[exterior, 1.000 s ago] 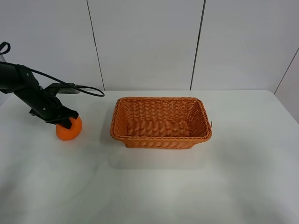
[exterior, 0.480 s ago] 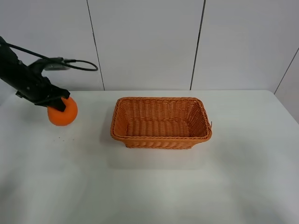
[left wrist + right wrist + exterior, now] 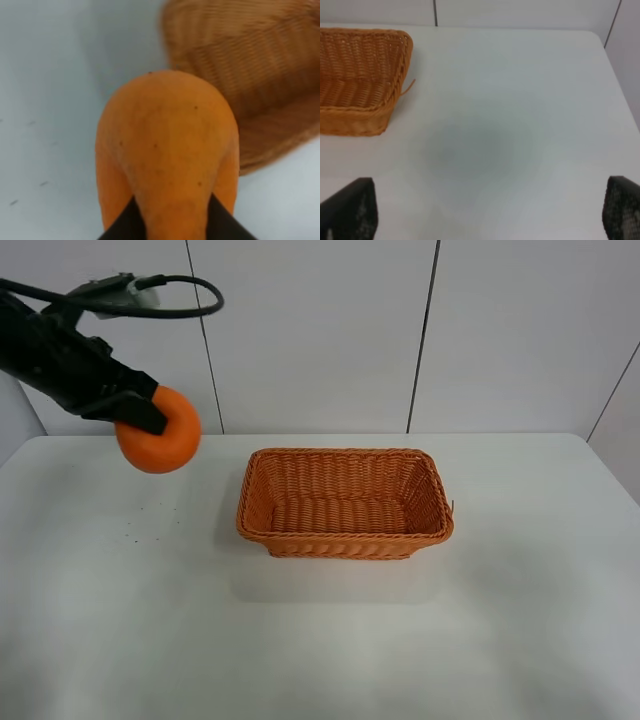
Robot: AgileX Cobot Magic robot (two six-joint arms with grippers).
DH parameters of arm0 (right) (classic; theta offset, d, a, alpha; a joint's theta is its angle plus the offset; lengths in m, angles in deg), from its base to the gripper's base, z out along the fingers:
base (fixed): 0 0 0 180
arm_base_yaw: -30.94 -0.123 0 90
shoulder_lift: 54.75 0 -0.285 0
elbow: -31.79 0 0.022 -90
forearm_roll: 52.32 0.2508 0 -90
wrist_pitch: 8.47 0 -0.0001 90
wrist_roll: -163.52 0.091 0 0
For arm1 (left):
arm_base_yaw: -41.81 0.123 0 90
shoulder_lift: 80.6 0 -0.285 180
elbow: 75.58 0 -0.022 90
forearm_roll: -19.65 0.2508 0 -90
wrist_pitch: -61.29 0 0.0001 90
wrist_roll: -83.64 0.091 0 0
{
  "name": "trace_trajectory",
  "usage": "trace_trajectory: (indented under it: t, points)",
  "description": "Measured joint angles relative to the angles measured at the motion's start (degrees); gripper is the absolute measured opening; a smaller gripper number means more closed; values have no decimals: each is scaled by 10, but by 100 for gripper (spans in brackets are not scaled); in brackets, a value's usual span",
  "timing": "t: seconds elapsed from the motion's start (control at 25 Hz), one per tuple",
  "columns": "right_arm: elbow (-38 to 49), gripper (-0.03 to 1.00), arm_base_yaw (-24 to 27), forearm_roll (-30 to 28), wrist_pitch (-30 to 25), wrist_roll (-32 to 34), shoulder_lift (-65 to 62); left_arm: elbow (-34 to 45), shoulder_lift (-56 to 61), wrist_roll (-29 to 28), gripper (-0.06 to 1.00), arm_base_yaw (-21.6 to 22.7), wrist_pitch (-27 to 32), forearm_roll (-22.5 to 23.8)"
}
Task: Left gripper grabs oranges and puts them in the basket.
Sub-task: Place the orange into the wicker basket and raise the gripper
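I have the left gripper (image 3: 143,408) clenched on the orange (image 3: 162,442), its black fingers (image 3: 119,226) pressed against either side of the fruit. The orange hangs in the air over the far left part of the white table (image 3: 300,640), to the left of the wicker basket (image 3: 345,540) and apart from it. The basket stands near the middle of the table. In my right wrist view the right gripper (image 3: 485,210) shows its two black fingertips (image 3: 347,207) spread wide apart, released, over the table to the right of the basket.
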Motion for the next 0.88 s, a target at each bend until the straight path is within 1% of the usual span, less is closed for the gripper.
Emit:
trace_trajectory:
  t: [0.2,0.36,0.48,0.6,0.88]
  points:
    - [0,69,0,0,0,0,0,-8,-44,-10,22,-102,-52,1]
    - [0,69,0,0,0,0,0,-52,-121,-21,22,-157,-60,5]
    - [0,69,0,0,0,0,0,-104,-183,-22,22,-181,-60,7]
    - [0,69,0,0,0,0,0,-163,-233,-30,22,-194,-62,7]
    - [0,69,0,0,0,0,0,-280,-325,-56,22,-196,-56,7]
